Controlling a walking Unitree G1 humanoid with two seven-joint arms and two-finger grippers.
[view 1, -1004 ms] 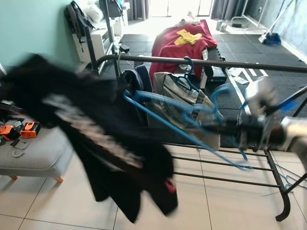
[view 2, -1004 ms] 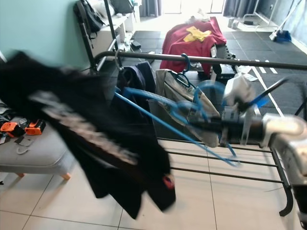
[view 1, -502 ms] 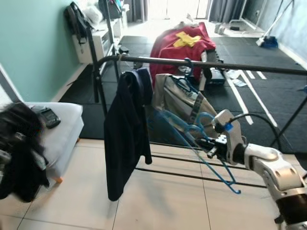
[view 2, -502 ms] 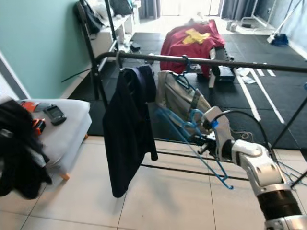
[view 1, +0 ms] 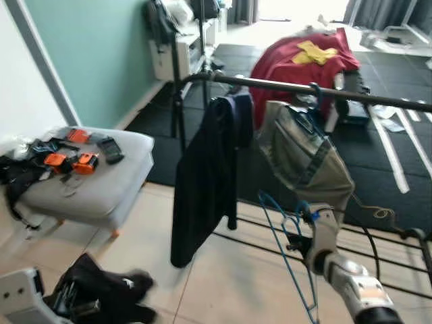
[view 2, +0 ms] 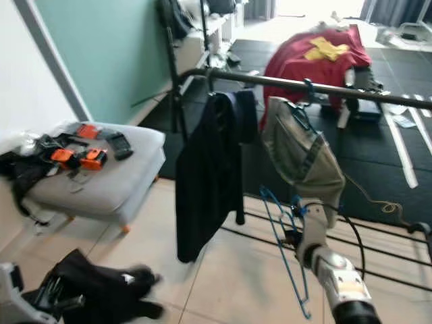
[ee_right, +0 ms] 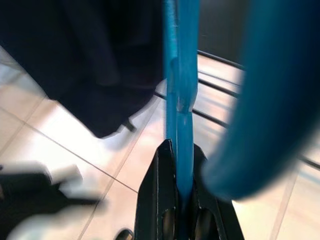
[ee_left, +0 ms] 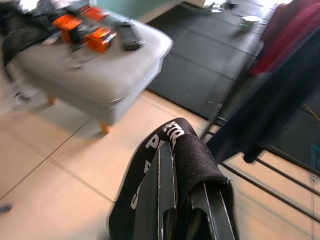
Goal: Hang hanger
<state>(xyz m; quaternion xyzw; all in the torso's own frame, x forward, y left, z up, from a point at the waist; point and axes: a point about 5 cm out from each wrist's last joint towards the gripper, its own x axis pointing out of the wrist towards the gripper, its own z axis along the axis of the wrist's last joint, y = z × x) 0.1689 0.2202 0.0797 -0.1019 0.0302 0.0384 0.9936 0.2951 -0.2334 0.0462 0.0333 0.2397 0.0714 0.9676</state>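
Blue hanger (view 2: 287, 233) is clamped in my right pincer (ee_right: 182, 200), low and near, below the rack rail (view 1: 324, 91); to hang it well I judge I must raise it hook-up to the bare rail right of the khaki garment (view 1: 304, 152). Right arm reaches forward at mid height; left pincer (ee_left: 182, 200) hangs low, closed on a black garment (ee_left: 170, 170).

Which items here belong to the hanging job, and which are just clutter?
Job: blue hanger clamped in right end effector; black garment held by left end effector; rail.

Clutter: grey ottoman, orange tools, red cloth.
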